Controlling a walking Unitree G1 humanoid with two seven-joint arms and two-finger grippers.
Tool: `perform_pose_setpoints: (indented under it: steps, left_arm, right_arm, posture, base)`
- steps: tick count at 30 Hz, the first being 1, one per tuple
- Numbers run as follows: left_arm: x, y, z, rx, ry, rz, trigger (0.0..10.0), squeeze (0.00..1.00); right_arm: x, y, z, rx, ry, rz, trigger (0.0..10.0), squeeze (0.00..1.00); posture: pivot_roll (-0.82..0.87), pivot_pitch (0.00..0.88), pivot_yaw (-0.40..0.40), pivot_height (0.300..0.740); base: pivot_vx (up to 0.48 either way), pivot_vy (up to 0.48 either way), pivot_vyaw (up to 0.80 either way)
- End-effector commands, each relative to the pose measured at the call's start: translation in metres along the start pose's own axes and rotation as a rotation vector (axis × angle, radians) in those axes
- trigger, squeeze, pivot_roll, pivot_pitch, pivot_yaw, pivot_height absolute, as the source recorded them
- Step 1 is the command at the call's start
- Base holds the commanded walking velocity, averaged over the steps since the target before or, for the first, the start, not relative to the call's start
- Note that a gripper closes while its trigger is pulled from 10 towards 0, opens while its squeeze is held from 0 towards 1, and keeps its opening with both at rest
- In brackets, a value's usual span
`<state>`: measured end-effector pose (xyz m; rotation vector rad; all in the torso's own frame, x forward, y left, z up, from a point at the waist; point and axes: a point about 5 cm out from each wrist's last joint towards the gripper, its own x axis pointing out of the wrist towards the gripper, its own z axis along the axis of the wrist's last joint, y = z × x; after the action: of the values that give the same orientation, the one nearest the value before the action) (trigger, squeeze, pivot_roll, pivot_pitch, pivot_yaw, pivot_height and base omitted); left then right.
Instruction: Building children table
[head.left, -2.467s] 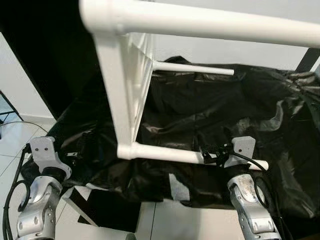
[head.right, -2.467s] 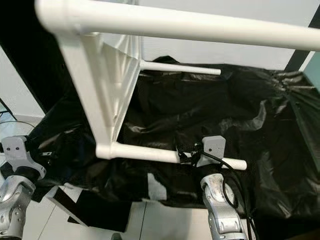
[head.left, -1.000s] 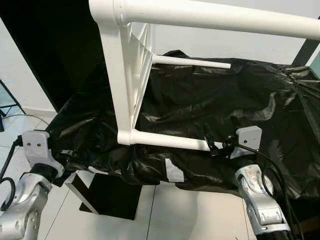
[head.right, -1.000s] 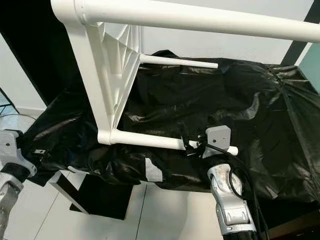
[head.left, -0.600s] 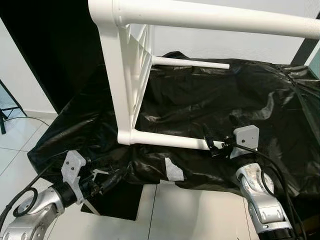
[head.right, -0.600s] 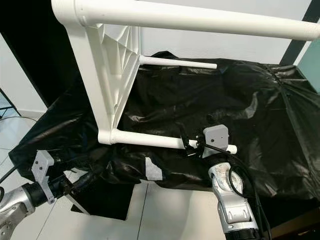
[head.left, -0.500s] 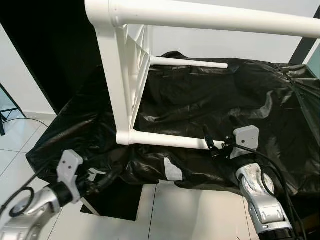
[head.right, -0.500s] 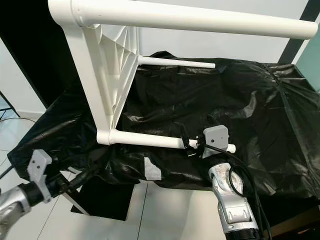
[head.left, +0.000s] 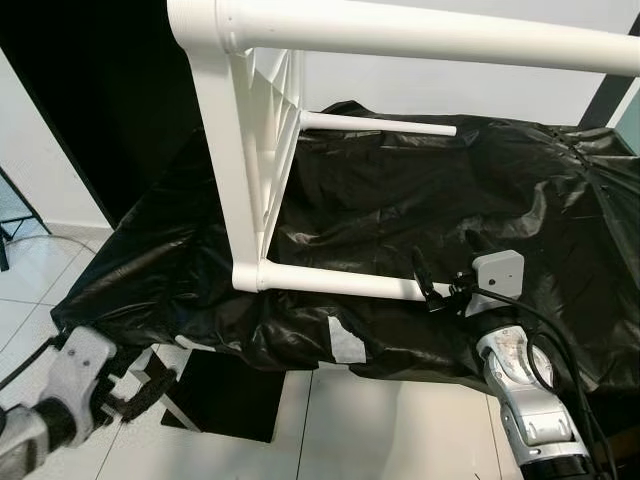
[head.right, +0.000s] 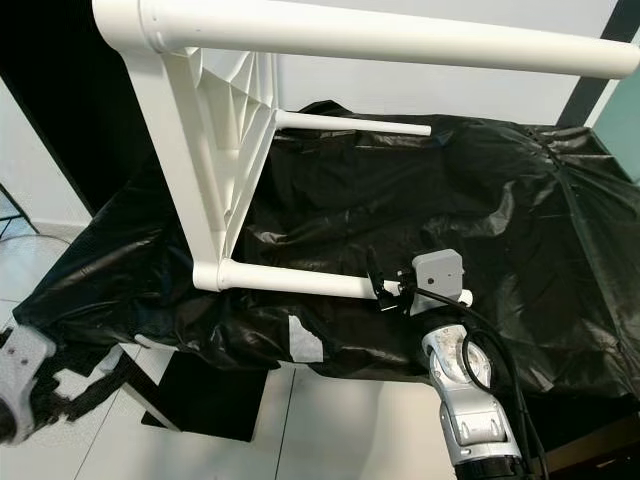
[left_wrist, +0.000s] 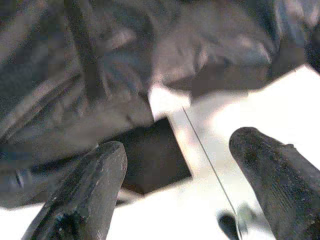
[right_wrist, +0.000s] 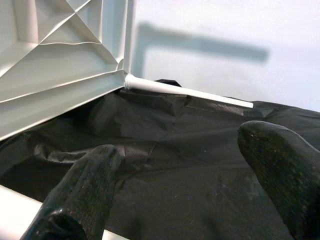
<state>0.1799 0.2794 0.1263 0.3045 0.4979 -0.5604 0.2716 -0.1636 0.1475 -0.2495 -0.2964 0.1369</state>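
A white plastic children's table (head.left: 270, 130) lies on its side on a surface covered with black sheeting; its ribbed underside (right_wrist: 55, 65) faces right. Three legs stick out to the right: one high and close to the camera (head.left: 420, 30), a near lower one (head.left: 340, 285) and a far one (head.left: 380, 125). My right gripper (head.left: 440, 275) is at the free end of the near lower leg, open, with nothing between its fingers (right_wrist: 80, 190). Down at the lower left, my left gripper (head.left: 145, 392) is blurred and open (left_wrist: 175, 190).
Crinkled black plastic sheet (head.left: 450, 190) covers the work surface, with a pale tape patch (head.left: 345, 340) on its front edge. A dark box (head.left: 220, 395) stands on the white tiled floor (head.left: 400, 420) under that edge. A dark curtain (head.left: 90, 90) hangs at the left.
My left arm has dropped lower and back toward the bottom left corner, away from the sheet's front edge. The right gripper stays at the end of the near lower leg.
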Motion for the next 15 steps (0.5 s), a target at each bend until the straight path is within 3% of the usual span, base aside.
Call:
perform_pose_setpoints:
  steps: [1, 4, 9, 13, 14, 15]
  left_arm:
    - [0.002, -0.013, 0.000, -0.002, 0.000, -0.104, 10.0, 0.00]
    - [0.005, -0.007, 0.007, -0.011, -0.061, -0.048, 10.0, 0.00]
    - [0.001, 0.023, 0.030, -0.048, -0.212, 0.095, 10.0, 0.00]
    - [0.000, 0.031, 0.041, -0.015, -0.273, 0.132, 10.0, 0.00]
    - [0.002, 0.033, 0.046, -0.005, -0.294, 0.140, 10.0, 0.00]
    - [0.005, 0.034, 0.050, -0.005, -0.316, 0.144, 10.0, 0.00]
  right_arm:
    - [0.003, 0.003, 0.002, -0.007, -0.014, 0.025, 10.0, 0.00]
    - [0.003, 0.004, 0.002, -0.004, -0.017, 0.031, 10.0, 0.00]
    - [0.002, 0.008, 0.005, -0.022, -0.031, 0.067, 10.0, 0.00]
    - [0.001, 0.012, 0.010, -0.059, -0.054, 0.113, 10.0, 0.00]
    - [0.000, 0.013, 0.012, -0.075, -0.068, 0.128, 10.0, 0.13]
    - [0.000, 0.015, 0.016, -0.091, -0.086, 0.146, 10.0, 1.00]
  posture:
    - [0.08, 0.000, -0.027, 0.740]
    - [0.08, 0.000, -0.034, 0.740]
    - [0.08, 0.000, -0.034, 0.740]
    - [0.07, 0.000, -0.023, 0.740]
    - [0.06, 0.000, -0.019, 0.740]
    - [0.06, 0.000, -0.017, 0.740]
  base:
    - [0.000, 0.000, 0.00]
    - [0.000, 0.000, 0.00]
    - [0.000, 0.000, 0.00]
    - [0.000, 0.000, 0.00]
    - [0.000, 0.000, 0.00]
    - [0.000, 0.000, 0.00]
